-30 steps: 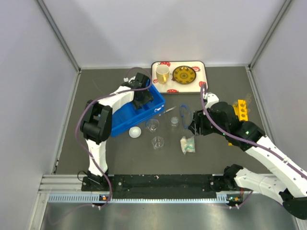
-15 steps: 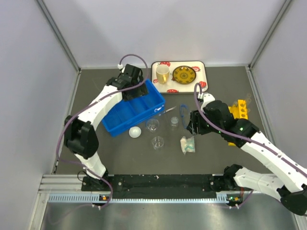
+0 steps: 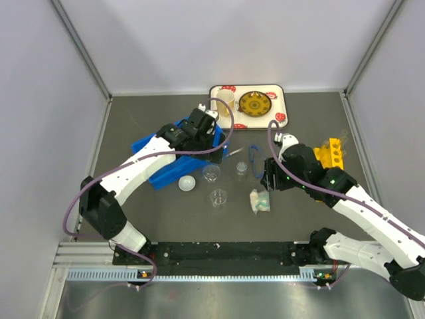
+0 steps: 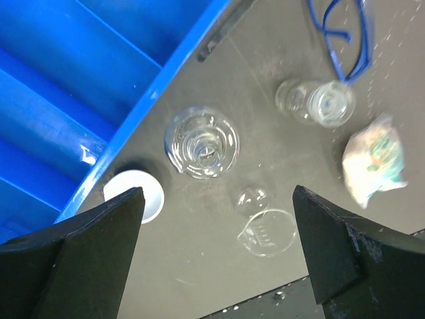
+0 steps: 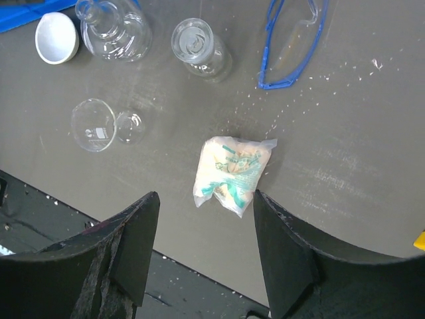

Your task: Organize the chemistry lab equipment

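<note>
left gripper (image 4: 216,226): held wide apart, empty, above beakers (image 4: 201,143) beside blue bin (image 4: 80,80) | right gripper (image 5: 206,199): held apart, empty, above packet (image 5: 232,174) | dome (image 4: 136,203), goggles (image 5: 289,43): laid on table (image 5: 345,166)

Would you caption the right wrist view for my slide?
Right gripper open over packet, with goggles, beakers and dome beyond.

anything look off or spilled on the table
Yes. White specks are scattered over the table beside the goggles, like spilled grains. The blue bin also sits askew to the table's edges.
</note>
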`<action>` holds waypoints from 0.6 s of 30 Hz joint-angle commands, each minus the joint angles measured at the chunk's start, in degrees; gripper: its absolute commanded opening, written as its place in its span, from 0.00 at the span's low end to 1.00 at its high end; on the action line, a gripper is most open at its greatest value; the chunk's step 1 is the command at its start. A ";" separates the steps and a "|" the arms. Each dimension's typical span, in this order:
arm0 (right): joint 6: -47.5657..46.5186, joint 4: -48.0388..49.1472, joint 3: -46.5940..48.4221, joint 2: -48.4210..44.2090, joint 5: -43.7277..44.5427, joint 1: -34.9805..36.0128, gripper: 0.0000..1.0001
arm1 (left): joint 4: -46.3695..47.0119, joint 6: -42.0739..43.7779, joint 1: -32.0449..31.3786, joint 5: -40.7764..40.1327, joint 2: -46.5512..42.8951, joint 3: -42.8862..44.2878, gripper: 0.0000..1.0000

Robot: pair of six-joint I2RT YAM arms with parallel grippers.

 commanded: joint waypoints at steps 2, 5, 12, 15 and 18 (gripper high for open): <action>2.02 -1.58 -0.97 -3.22 1.79 0.67 0.60 | 1.50 7.12 -0.26 1.59 1.00 -3.87 0.99; 2.28 -2.37 -1.59 -3.31 2.06 0.67 0.60 | 3.33 8.97 -0.26 2.55 2.24 -5.01 0.98; 2.28 -2.54 -2.21 -2.87 2.76 0.67 0.60 | 6.24 10.99 -0.26 4.31 6.10 -4.93 0.94; 2.02 -2.54 -2.56 -2.69 3.20 0.67 0.60 | 5.98 11.26 -0.26 4.58 7.77 -4.23 0.92; 2.02 -2.46 -2.56 -2.61 3.64 0.58 0.60 | 6.16 11.43 -0.26 4.58 8.83 -4.49 0.91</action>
